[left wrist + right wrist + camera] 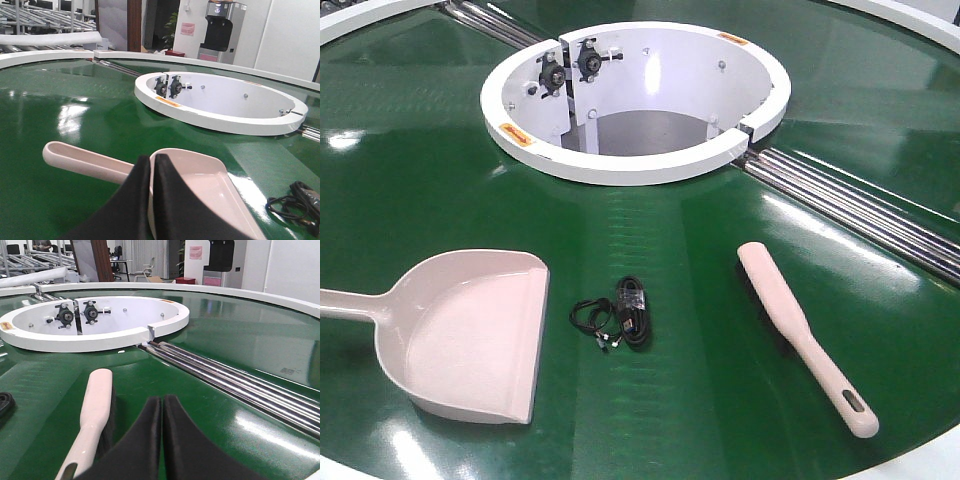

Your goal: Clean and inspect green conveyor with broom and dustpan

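Note:
The green conveyor (420, 190) fills the front view. On it at the left lies the pale pink dustpan (470, 335), mouth facing right, handle running off the left edge. The pink broom (800, 335) rests at the right, bristles down, slotted handle end nearest me. Neither gripper shows in the front view. In the left wrist view my left gripper (151, 157) is shut and empty, held back on the near side of the dustpan (210, 180). In the right wrist view my right gripper (162, 399) is shut and empty, just right of the broom (95, 405).
A coiled black cable (620, 315) lies between dustpan and broom, also seen as the cable (295, 205) at the lower right. The white ring (635, 165) surrounds the central opening. Steel roller strips (860, 210) run from the ring to the right.

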Controlling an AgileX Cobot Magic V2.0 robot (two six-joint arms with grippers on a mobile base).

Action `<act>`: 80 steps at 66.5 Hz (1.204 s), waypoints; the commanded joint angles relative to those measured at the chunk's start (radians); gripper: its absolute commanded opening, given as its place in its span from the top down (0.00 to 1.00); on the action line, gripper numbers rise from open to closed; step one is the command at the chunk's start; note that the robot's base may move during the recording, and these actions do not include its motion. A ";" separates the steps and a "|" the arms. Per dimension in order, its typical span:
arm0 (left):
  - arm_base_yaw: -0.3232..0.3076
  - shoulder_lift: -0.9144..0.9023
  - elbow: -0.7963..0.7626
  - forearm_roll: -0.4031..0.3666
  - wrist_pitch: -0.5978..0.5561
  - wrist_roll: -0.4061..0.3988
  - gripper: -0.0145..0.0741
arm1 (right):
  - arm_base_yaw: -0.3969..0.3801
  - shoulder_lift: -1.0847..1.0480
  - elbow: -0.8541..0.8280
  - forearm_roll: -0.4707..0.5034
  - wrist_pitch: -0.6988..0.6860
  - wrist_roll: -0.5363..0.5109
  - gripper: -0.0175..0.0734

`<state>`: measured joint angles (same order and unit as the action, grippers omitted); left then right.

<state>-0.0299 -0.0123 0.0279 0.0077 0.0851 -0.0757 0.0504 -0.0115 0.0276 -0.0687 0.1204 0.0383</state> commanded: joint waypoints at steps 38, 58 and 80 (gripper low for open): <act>-0.006 -0.014 0.009 -0.008 -0.069 -0.005 0.84 | 0.001 -0.011 0.003 -0.005 -0.078 -0.001 0.82; -0.006 -0.014 0.009 -0.008 -0.069 -0.005 0.84 | 0.001 -0.011 0.003 -0.005 -0.078 -0.001 0.82; -0.006 -0.014 -0.005 -0.008 -0.072 -0.008 0.84 | 0.001 -0.011 0.003 -0.005 -0.078 -0.001 0.82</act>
<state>-0.0299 -0.0123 0.0279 0.0077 0.0841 -0.0757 0.0504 -0.0115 0.0276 -0.0687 0.1204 0.0383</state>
